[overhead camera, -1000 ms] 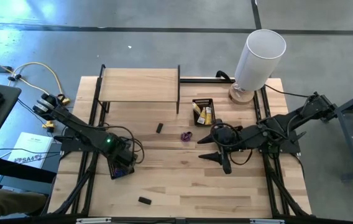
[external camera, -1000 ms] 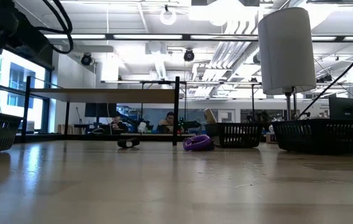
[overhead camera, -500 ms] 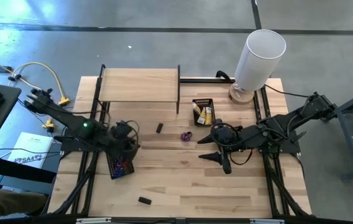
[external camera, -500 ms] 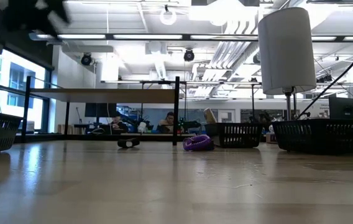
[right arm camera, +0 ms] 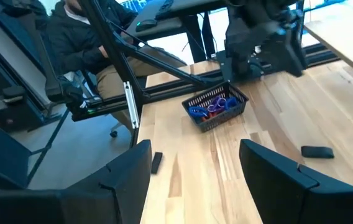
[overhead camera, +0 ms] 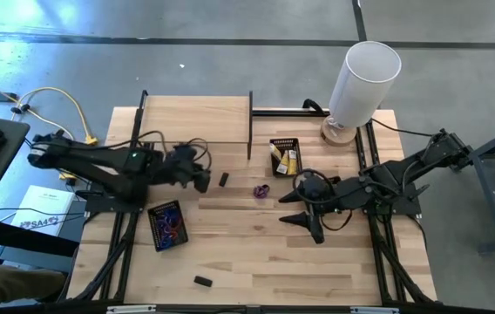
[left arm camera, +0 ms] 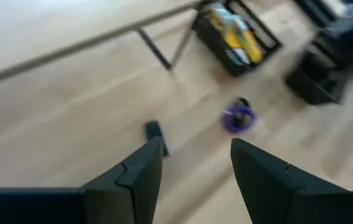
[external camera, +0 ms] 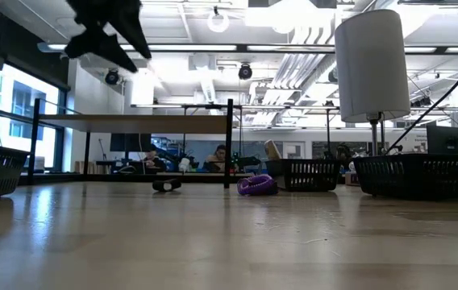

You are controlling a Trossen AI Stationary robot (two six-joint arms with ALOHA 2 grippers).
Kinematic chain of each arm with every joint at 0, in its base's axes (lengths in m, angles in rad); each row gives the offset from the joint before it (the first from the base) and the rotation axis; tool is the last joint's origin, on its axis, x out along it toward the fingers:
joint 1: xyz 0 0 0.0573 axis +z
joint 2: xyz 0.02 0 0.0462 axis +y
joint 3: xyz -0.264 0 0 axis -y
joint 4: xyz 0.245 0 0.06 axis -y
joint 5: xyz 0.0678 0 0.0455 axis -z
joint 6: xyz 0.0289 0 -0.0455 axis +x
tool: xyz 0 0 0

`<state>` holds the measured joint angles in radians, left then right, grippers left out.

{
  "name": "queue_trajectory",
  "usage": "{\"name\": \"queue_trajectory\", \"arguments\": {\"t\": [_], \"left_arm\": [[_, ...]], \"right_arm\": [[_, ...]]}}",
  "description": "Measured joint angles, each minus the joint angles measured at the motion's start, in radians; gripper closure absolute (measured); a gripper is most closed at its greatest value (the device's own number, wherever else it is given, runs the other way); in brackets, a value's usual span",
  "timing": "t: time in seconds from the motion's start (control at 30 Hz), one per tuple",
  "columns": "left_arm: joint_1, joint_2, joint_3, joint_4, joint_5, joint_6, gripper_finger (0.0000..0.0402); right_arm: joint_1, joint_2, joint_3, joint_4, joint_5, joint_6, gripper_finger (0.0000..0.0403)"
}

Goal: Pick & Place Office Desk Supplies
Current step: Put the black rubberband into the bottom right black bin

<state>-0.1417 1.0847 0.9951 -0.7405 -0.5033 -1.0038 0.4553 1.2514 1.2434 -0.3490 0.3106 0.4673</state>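
Two small black blocks [overhead camera: 224, 179] [overhead camera: 201, 281] and one purple loop [overhead camera: 261, 189] are counted loose on the tabletop [overhead camera: 256, 253]; three black mesh trays [overhead camera: 166, 224] [overhead camera: 284, 156], one tall white cylinder [overhead camera: 362, 80] and two arms are seen

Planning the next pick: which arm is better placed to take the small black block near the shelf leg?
Left. Its open gripper hangs beside the black block; the right gripper waits farther off, past the purple loop.

Lighting is bright and even, from ceiling lights [external camera: 217, 18] visible in the low view. Glare lies on the table [external camera: 213, 234] there. The left wrist view is motion-blurred behind the gripper. The left gripper [external camera: 104, 32] appears as a sharp silhouette. Shadows are soft.
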Motion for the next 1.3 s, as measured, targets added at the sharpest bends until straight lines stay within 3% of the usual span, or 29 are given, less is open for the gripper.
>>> {"name": "queue_trajectory", "arguments": {"t": [0.2, 0.33, 0.7, 1.3], "left_arm": [[0.126, 0.098, -0.001, 0.046, 0.004, 0.044, 0.0217], [0.163, 0.191, -0.002, 0.088, 0.095, -0.004, 0.0217], [0.174, 0.399, -0.003, 0.147, 0.218, -0.025, 0.0217], [0.182, 0.589, -0.003, 0.243, 0.211, -0.063, 0.0217]], "right_arm": [[0.001, 0.000, 0.000, -0.023, 0.000, 0.053, 0.0171], [0.001, 0.000, 0.000, -0.040, 0.000, 0.088, 0.0171], [0.000, 0.000, 0.000, -0.060, 0.015, 0.089, 0.0171], [0.000, 0.000, 0.000, -0.082, 0.021, 0.088, 0.0171]]}}
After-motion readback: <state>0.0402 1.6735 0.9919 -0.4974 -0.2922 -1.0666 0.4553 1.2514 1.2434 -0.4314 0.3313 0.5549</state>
